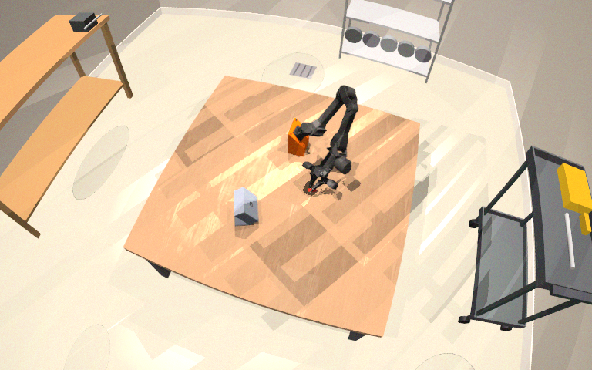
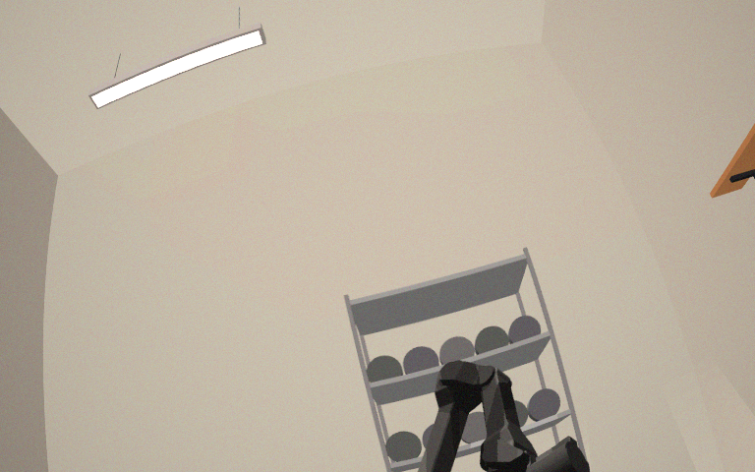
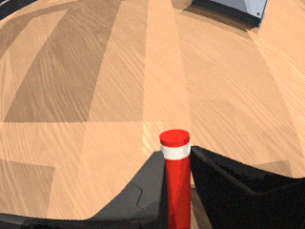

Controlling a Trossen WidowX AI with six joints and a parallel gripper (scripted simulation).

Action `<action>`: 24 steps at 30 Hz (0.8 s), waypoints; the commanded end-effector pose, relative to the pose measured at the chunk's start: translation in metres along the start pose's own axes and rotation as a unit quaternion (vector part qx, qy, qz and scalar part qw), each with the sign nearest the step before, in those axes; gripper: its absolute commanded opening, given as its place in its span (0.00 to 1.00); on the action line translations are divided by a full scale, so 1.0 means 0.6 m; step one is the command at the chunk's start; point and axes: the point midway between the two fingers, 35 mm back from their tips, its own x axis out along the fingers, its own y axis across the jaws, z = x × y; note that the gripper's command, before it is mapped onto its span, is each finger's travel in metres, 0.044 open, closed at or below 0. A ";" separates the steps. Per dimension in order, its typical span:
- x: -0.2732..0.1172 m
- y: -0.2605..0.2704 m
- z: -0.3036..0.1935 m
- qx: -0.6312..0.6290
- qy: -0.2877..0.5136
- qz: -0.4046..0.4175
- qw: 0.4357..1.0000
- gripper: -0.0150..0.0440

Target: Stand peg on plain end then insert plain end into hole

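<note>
The red peg (image 1: 310,190) (image 3: 178,196) has a white band near its upper end in the wrist view. My gripper (image 1: 311,187) (image 3: 175,156) is shut on the peg, with one black finger on each side just below the band. The peg's plain end is hidden below the wrist view's lower edge, and I cannot tell whether it touches the table. The grey-blue sloped panel (image 1: 241,205) (image 3: 229,6) stands apart from the gripper, to its left in the top view. Its one dark hole (image 1: 250,203) (image 3: 258,13) shows in its face. The exterior view shows only upper arm parts.
An orange slanted block (image 1: 296,147) stands on the wooden table (image 1: 305,314) beside the arm, behind the gripper, with a dark arm part over its top. A cart (image 1: 563,261) stands off the table to the right, and a shelf rack (image 1: 392,21) (image 2: 439,303) stands behind.
</note>
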 end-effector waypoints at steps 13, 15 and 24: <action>-0.016 -0.001 -0.009 0.002 -0.069 0.001 0.998 0.34; -0.017 -0.001 -0.010 0.002 -0.077 0.001 0.997 0.34; -0.025 -0.001 -0.016 0.003 -0.116 0.001 0.993 0.34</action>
